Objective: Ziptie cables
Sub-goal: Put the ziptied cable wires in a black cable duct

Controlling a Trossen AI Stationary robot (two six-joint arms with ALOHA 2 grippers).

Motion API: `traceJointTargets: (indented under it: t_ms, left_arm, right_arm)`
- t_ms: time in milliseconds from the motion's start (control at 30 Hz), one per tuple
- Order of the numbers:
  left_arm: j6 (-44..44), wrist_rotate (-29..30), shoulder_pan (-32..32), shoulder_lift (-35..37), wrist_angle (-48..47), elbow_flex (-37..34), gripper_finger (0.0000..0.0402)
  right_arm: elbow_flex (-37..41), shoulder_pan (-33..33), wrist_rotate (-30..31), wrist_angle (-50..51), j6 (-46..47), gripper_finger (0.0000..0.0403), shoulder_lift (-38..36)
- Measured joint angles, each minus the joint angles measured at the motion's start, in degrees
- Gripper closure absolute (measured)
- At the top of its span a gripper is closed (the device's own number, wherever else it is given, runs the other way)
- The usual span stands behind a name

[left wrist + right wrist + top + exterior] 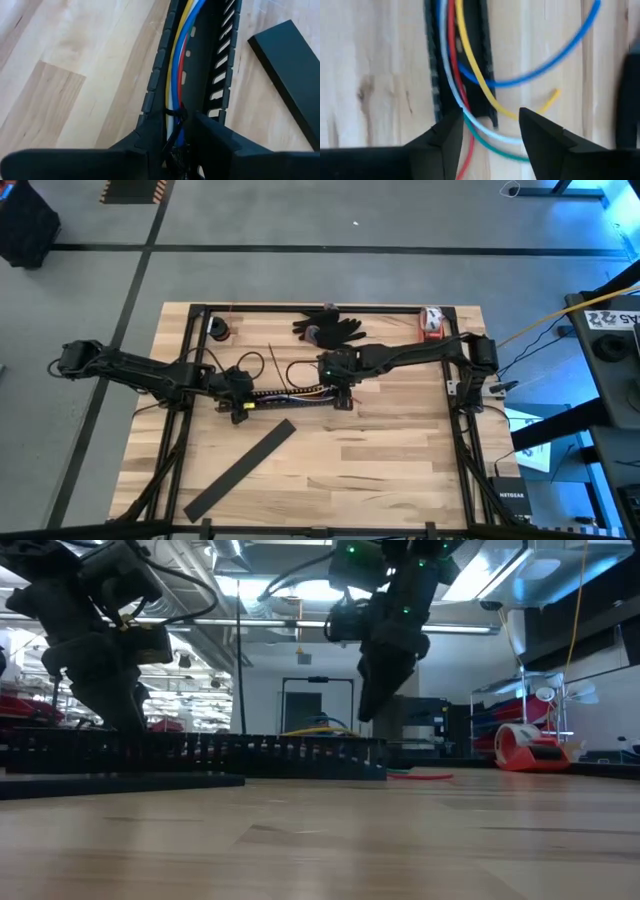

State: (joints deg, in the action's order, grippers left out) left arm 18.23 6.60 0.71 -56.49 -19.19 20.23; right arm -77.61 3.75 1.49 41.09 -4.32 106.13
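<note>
Cables (pixel 176 75) lie in the slotted black channel (pixel 220 65) right in front of your left hand (pixel 176 150), yellow, blue, white and red running side by side, and a thin dark ziptie (pixel 176 112) crosses them just ahead of that hand's fingers (pixel 125 155). Those fingers sit close together over the bundle at this end of the channel; you cannot tell whether they pinch the ziptie's tail, the wires, or nothing. Judge the step as cinching the tie, so keep the left hand low and steady as an anchor and pull the tail along the channel, not upward, or the wires may lift out of the slots. Farther along, your right hand (pixel 487 132) hovers over the other end of the channel with its fingers spread, grasping nothing, while the yellow, blue, white, red and green wire ends (pixel 485 107) fan out loose between and beyond them. Gather those strays back into line before tightening, because a wire left outside the loop will stay untied. Watch the flat black strip (pixel 240 470) lying on the worktop (pixel 400 470) nearby; it is well apart from the channel. Beyond the channel, at the worktop's far edge, lies a black glove (pixel 330 328), clear of the work.
</note>
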Motion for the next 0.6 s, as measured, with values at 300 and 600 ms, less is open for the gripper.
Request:
traceJointTargets:
  t_ms: [300,600]
  left_arm:
    - [-1.6,0.2,0.0,0.0,1.2,0.0,0.0300]
    - [-0.4,0.8,0.0,-0.1,1.3,0.0,0.0300]
  right_arm:
    - [3.0,0.0,1.9,-7.8,-3.8,0.0255,2.3]
    - [-1.1,0.0,-0.6,-0.9,-3.8,0.0386,2.3]
